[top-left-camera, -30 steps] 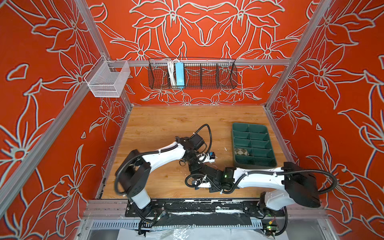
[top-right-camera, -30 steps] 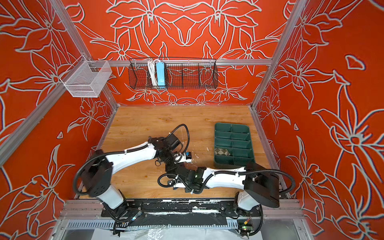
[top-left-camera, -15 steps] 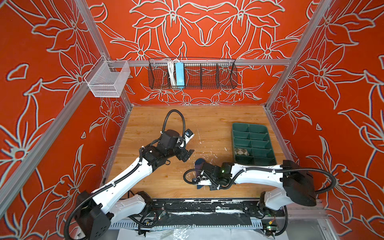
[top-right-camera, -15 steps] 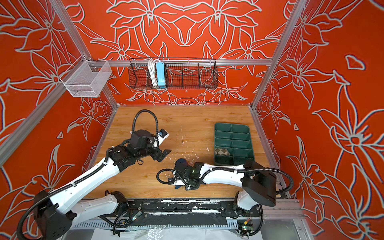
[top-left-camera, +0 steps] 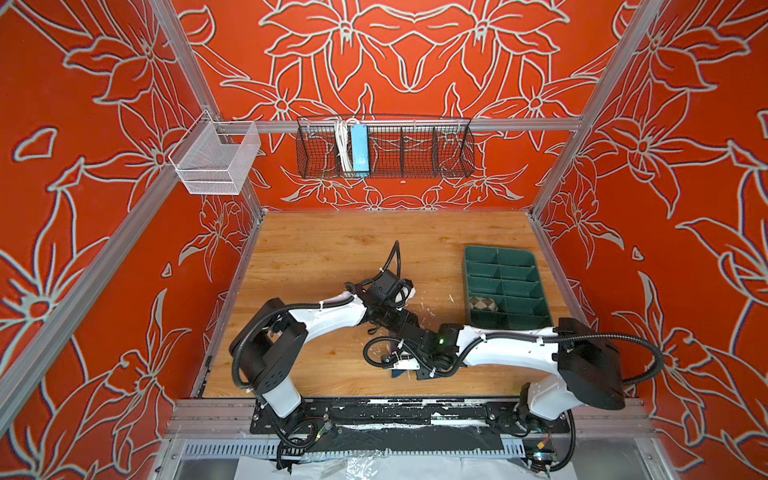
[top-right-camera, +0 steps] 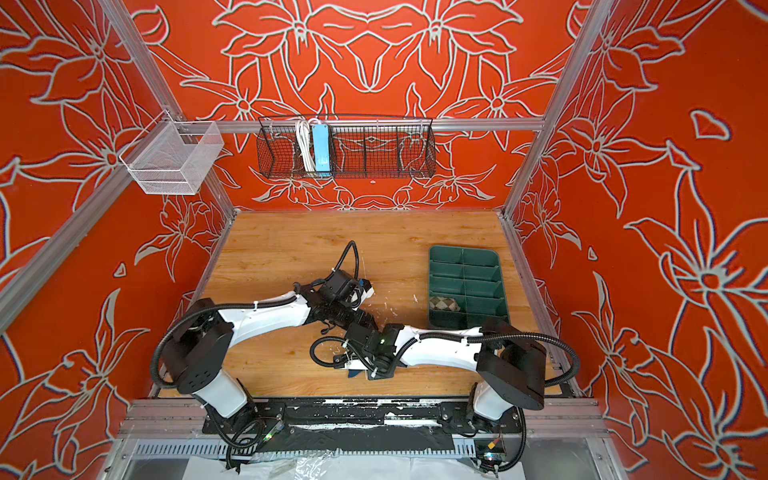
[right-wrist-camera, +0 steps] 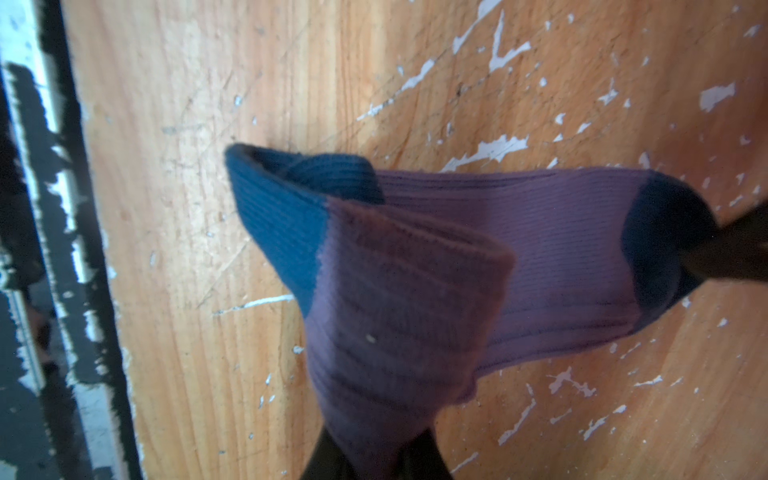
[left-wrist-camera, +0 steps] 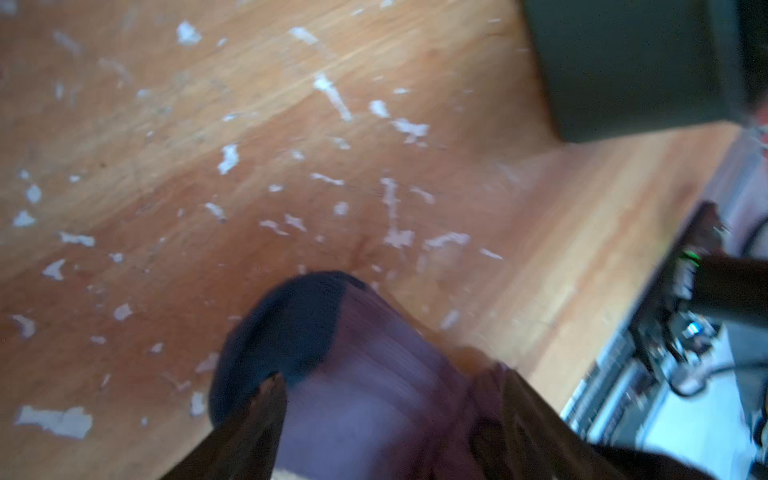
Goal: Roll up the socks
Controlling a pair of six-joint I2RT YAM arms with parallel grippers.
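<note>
On wood table: green divided tray at right, purple ribbed sock front-centre near the front edge, rolled beige argyle sock in a left-column tray cell, right claw clamped on purple sock's leg part, left claw spread wide astride its navy toe.

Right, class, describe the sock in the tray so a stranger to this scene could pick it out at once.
On the wooden table, look to the right side for the green divided tray. In one of its nearer left-hand compartments sits a bundled sock: beige with dark diamonds, the tray's only visible content, unlike the purple sock out on the table.
</note>
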